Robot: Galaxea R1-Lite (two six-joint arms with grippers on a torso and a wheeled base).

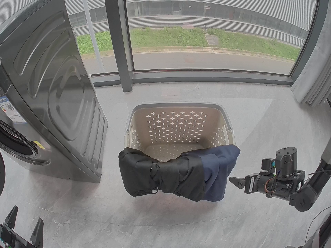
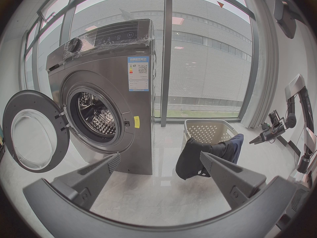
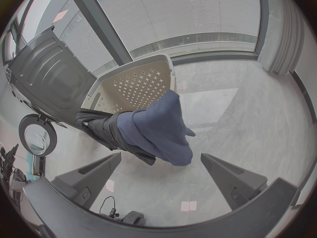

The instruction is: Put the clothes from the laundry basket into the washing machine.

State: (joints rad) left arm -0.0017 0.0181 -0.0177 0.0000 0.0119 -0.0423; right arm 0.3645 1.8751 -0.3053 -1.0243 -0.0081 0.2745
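Note:
A cream laundry basket (image 1: 179, 121) stands on the floor before the window. Over its near rim hang a black garment (image 1: 155, 174) and a navy garment (image 1: 217, 169); the basket's inside looks bare. The grey washing machine (image 1: 51, 86) stands at the left, its round door (image 2: 33, 131) swung open and the drum (image 2: 95, 116) exposed. My right gripper (image 1: 238, 182) hovers open just right of the navy garment (image 3: 155, 129), nothing between its fingers. My left gripper (image 1: 24, 223) is low at the near left, open and empty, facing the machine (image 2: 109, 93).
Floor-to-ceiling windows with a dark pillar (image 1: 119, 35) stand behind the basket. A grey curtain (image 1: 313, 76) hangs at the right. Grey floor (image 1: 269, 121) spreads around the basket and between it and the machine.

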